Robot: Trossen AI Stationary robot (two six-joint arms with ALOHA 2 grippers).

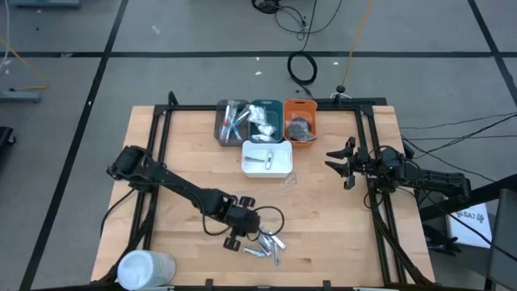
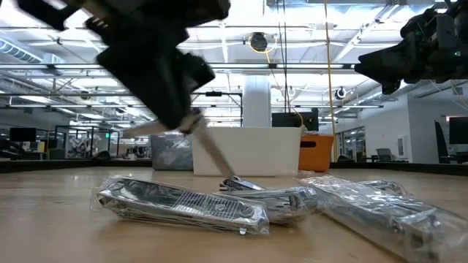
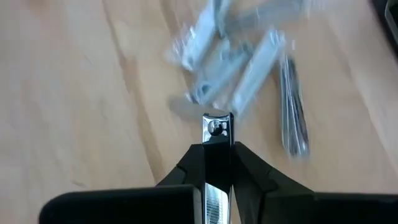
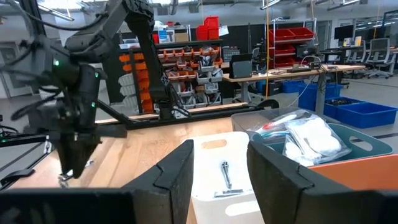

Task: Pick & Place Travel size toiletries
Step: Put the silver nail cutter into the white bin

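The travel size toiletries here are silver nail clippers. Several in clear wrap lie in a loose pile [image 1: 268,246] near the table's front edge, and also show in the low view [image 2: 183,203] and the left wrist view [image 3: 249,62]. My left gripper [image 3: 217,155] is just left of the pile [image 1: 241,234], shut on one bare clipper [image 3: 217,127]. My right gripper [image 1: 339,162] waits open at the right side [image 4: 221,168], touching nothing. My left gripper pinches the clipper between its two fingers [image 3: 252,171], which lie along it; its round-riveted end [image 3: 217,124] sticks out past the fingertips. The fingers slant steeply down from the table's left. In the low view the clipper [image 2: 210,152] slants down below the gripper, over the pile.
Grey [image 1: 221,129], teal [image 1: 266,103] and orange [image 1: 300,103] trays stand in a row at the back. In front of them is a white tray [image 1: 279,170] holding two clippers [image 1: 260,159]. A big white cylinder [image 1: 145,269] lies at the front left corner.
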